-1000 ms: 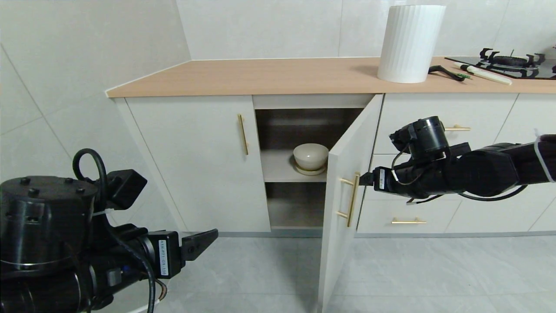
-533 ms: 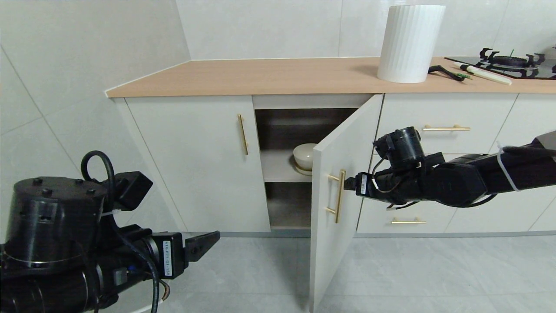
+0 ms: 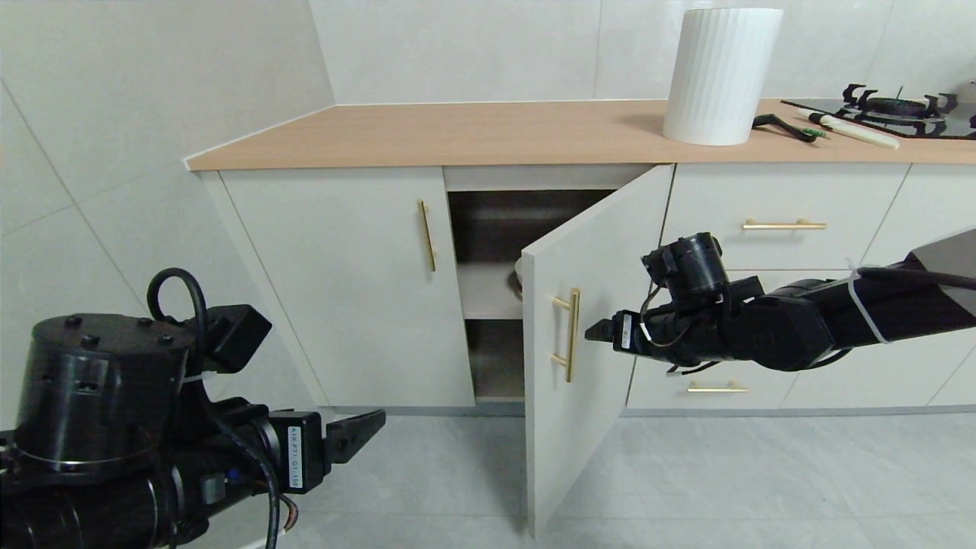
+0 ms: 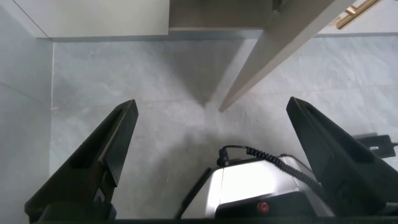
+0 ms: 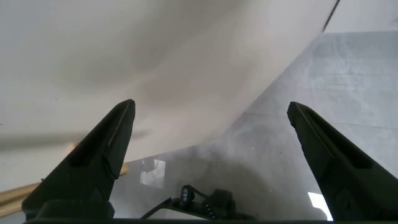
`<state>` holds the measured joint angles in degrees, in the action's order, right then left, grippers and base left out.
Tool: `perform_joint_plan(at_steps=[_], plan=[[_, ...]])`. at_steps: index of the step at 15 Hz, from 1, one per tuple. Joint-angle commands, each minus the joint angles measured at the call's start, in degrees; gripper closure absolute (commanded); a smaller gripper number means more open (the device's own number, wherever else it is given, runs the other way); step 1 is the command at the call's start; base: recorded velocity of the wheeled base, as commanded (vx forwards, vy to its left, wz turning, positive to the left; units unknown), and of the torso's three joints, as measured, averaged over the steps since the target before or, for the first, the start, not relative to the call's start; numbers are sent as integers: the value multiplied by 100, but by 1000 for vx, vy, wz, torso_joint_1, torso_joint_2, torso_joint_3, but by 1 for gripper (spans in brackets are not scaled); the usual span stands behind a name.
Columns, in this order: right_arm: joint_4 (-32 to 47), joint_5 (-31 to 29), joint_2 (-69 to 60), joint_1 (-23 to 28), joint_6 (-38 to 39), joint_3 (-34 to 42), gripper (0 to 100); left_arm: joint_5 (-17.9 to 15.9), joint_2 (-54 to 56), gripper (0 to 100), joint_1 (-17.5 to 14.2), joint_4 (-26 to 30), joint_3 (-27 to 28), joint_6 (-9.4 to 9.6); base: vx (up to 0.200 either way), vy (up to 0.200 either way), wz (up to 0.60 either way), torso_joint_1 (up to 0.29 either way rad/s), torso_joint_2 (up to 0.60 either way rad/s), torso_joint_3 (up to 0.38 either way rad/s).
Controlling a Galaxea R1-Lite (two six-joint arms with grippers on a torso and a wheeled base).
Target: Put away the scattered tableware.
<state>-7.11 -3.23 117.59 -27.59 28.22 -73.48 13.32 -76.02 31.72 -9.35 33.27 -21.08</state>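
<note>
Right fingers (image 3: 599, 330) are spread wide and holding nothing, their tips just beside the slim gold bar handle (image 3: 568, 335) on the half-open pale grey cabinet door (image 3: 587, 244); I can't tell if they touch it. The pale round bowl (image 3: 517, 277) sits on the cabinet shelf (image 3: 484, 293) beyond that door from them, only a sliver peeking past the door's edge. Left fingers (image 3: 358, 431) gape wide too, empty above the grey tiled floor (image 3: 686, 473), well apart from the bowl.
</note>
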Motion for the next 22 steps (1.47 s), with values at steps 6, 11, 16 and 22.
perform_joint_plan(at_steps=[6,11,16,22], plan=[[-10,-2,53,-1,8,-17,0,4,-9,0,1,3,-13,16,133,0,0,-2,2,2],[-186,-2,150,-1,17,-17,0,4,-62,0,-8,-5,-5,16,200,0,0,7,3,1],[-696,-37,335,-1,412,-34,0,4,-115,0,-8,-5,-5,16,0,0,0,0,0,0],[-1434,-784,1038,-1,975,-623,0,12,-88,0,-43,-5,13,-2,0,0,0,0,0,0]])
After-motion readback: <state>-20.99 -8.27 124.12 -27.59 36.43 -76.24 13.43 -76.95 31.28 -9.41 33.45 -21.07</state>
